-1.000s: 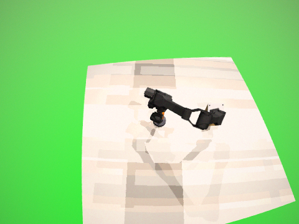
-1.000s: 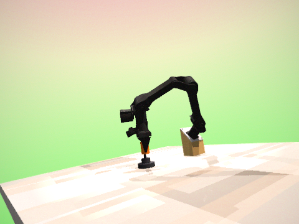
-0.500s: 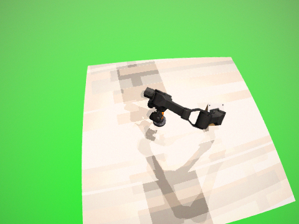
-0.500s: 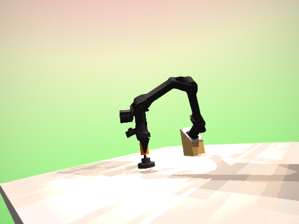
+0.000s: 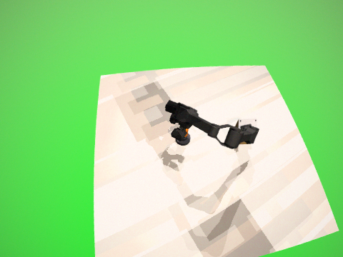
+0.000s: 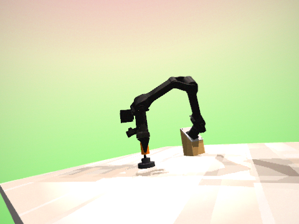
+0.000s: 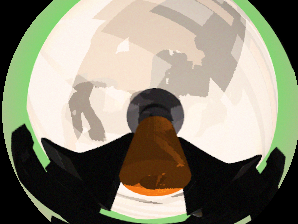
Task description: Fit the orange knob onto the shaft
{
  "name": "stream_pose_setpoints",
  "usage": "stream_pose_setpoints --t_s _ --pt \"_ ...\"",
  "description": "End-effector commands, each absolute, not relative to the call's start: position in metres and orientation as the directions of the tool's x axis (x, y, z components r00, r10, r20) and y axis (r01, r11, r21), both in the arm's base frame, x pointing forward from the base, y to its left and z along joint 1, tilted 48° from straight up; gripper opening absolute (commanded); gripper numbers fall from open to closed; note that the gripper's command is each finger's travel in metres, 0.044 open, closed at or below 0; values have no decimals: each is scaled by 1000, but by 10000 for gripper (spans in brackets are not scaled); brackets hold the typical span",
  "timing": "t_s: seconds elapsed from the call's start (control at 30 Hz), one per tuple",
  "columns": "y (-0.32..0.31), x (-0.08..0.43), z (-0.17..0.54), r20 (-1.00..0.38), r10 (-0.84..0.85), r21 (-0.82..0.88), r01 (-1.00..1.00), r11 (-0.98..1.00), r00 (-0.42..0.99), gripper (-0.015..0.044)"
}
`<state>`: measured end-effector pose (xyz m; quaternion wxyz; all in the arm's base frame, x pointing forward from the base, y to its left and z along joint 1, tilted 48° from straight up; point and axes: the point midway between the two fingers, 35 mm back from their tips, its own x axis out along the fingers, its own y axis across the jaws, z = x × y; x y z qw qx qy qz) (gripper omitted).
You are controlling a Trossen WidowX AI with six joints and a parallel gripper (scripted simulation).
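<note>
The orange knob (image 5: 186, 132) (image 6: 147, 150) (image 7: 155, 157) is upright between the fingers of my gripper (image 6: 145, 151) (image 7: 155, 139), which is shut on it. The dark round pedestal (image 5: 184, 142) (image 6: 146, 164) (image 7: 133, 113) stands below, with a narrower step on top. In the exterior view a short length of dark shaft (image 6: 145, 156) shows between the knob's lower end and that step, so the knob is not against the pedestal. The wrist view shows the knob's lower end over the pedestal's middle. The knob hides the shaft's top there. The hole and both flat sides are hidden.
The arm's base stands on a tan block (image 6: 190, 147) to the right of the pedestal in the top and exterior views. The pale patterned table top (image 5: 132, 193) (image 6: 124, 196) carries the arm's shadows. Its left edge shows in the top and exterior views.
</note>
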<state>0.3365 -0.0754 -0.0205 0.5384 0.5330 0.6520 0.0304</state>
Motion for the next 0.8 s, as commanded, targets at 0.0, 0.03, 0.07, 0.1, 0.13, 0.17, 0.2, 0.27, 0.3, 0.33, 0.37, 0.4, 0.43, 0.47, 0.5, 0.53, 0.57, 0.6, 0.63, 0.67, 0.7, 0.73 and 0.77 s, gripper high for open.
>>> stream_pose_setpoints --t_s 0.0,0.03,0.07,0.1,0.13,0.17,0.2,0.27,0.3,0.33,0.37,0.4,0.43,0.47,0.5,0.53,0.57,0.6,0.63,0.67,0.7,0.73,0.77 --pt "-77 336 -17 -671 725 564 742 363 155 0" --pt "-78 337 -16 -671 725 549 761 345 155 0" --pt "-78 337 -16 -671 725 544 768 339 155 0" --pt "-78 337 -16 -671 725 544 768 339 155 0" --pt "-78 337 -17 -671 725 544 768 339 155 0" --pt "-78 337 -17 -671 725 544 768 339 155 0" --pt "-78 337 -17 -671 725 544 768 339 155 0" --pt "-78 338 -18 -671 725 544 768 339 155 0" --pt "-78 338 -18 -671 725 544 768 339 155 0" --pt "-78 338 -19 -671 725 544 768 339 155 0" --pt "-77 338 -19 -671 725 544 768 339 155 0" --pt "-77 338 -20 -671 725 544 768 339 155 0" --pt "-78 338 -20 -671 725 544 768 339 155 0" --pt "-78 338 -21 -671 725 544 768 339 155 0" --pt "-78 338 -21 -671 725 544 768 339 155 0" --pt "-78 337 -21 -671 725 544 768 339 155 0" --pt "-78 337 -21 -671 725 544 768 339 155 0" --pt "-78 337 -21 -671 725 544 768 339 155 0" --pt "-77 337 -20 -671 725 544 768 339 155 0" --pt "-77 337 -20 -671 725 544 768 339 155 0" --pt "-77 337 -20 -671 725 544 768 339 155 0" --pt "-77 336 -20 -671 725 544 768 339 155 0" --pt "-77 336 -20 -671 725 544 768 339 155 0"
